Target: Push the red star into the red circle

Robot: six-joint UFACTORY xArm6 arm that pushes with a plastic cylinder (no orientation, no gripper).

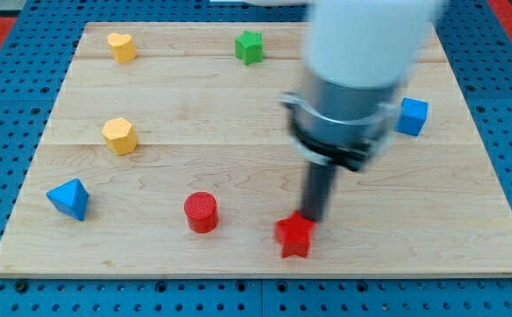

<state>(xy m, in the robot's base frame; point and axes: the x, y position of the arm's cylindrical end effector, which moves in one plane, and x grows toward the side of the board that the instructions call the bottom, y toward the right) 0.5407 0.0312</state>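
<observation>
The red star lies near the view's bottom, a little right of centre. The red circle, a short red cylinder, stands to its left, about a hundred pixels away. My tip is at the end of the dark rod, touching or just off the star's upper right side. The arm's white and grey body hangs above it and hides part of the board behind.
A blue triangle lies at the view's left. Two yellow blocks sit at the upper left. A green star is at the top. A blue cube is at the right. The wooden board ends at the bottom edge.
</observation>
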